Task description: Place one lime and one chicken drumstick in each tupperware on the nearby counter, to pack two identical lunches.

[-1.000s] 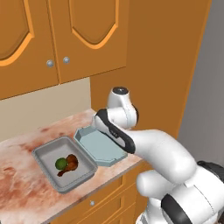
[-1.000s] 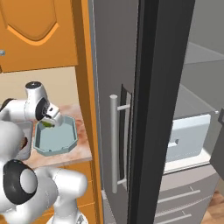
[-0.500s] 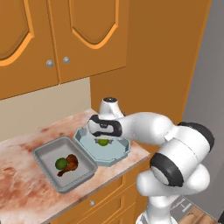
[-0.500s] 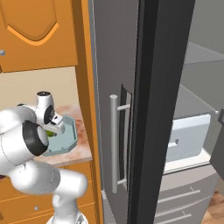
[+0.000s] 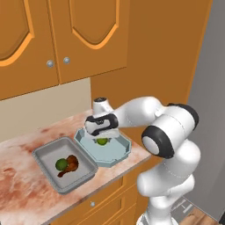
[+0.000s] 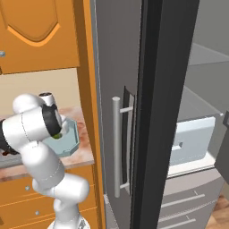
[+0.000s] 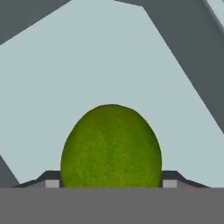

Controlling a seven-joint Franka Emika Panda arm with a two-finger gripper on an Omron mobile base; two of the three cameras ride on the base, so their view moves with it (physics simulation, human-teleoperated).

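your two-finger claw (image 5: 102,137) is clamped on the small round green lime (image 7: 111,146) — directly over the pale blue-green octagonal tupperware (image 5: 115,151); release straight down.

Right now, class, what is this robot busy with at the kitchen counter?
The arm's pincer is low inside the pale blue-green tupperware with a lime between its fingers. The grey tupperware beside it on the counter already holds a lime and a chicken drumstick.
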